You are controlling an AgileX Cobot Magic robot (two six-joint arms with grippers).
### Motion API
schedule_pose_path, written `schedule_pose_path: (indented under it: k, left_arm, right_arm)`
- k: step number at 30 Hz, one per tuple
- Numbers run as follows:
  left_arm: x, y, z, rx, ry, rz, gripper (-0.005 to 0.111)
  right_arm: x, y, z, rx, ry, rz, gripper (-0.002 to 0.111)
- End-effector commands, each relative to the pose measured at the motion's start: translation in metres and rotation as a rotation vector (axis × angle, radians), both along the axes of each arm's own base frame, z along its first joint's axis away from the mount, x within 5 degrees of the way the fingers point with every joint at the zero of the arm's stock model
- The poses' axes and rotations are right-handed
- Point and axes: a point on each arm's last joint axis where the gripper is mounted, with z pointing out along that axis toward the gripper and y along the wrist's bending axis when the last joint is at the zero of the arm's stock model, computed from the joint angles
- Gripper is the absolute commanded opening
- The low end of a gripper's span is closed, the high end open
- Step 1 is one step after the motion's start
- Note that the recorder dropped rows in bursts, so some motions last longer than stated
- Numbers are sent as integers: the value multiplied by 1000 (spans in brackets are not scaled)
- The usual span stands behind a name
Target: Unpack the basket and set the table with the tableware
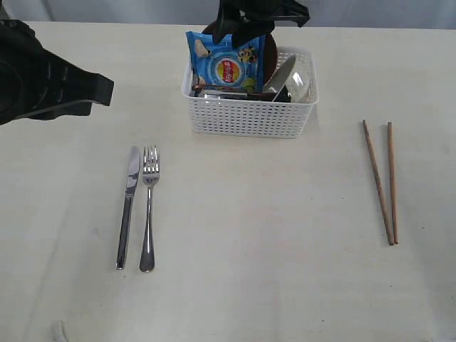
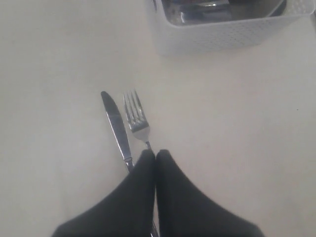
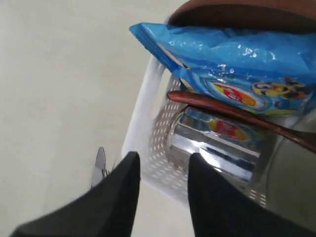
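Observation:
The white basket (image 1: 249, 114) stands at the table's (image 1: 271, 242) far middle, with a brown plate (image 3: 247, 12), a steel mug (image 3: 217, 143) and a reddish wooden spoon (image 3: 232, 111) inside it. A knife (image 1: 128, 206) and fork (image 1: 149, 206) lie side by side at the front left. Two chopsticks (image 1: 385, 182) lie on the right. My right gripper (image 3: 164, 160) hangs open over the basket, holding nothing. Above the table near the knife (image 2: 116, 126) and fork (image 2: 136, 118), my left gripper (image 2: 156, 153) is shut and empty.
A blue snack bag (image 1: 226, 64) stands upright in the basket, leaning on the plate and covering much of what is inside. My left arm (image 1: 43, 78) hovers at the far left. My right arm (image 1: 260, 18) reaches in from behind the basket.

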Motion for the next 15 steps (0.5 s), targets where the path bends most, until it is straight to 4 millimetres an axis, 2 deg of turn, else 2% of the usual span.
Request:
schedule_pose_path:
  k: [1, 4, 9, 15]
  left_arm:
    - [-2, 1, 1, -6, 0, -1, 0]
    - [-2, 1, 1, -6, 0, -1, 0]
    - [-2, 1, 1, -8, 1, -1, 0]
    - [-2, 0, 1, -19, 8, 1, 0]
  right_arm:
    - [10, 3, -18, -43, 48, -24, 33]
    - [14, 1, -30, -93, 74, -44, 34]
    - [18, -2, -38, -142, 80, -71, 44]
    - [16, -5, -43, -181, 122, -96, 44]
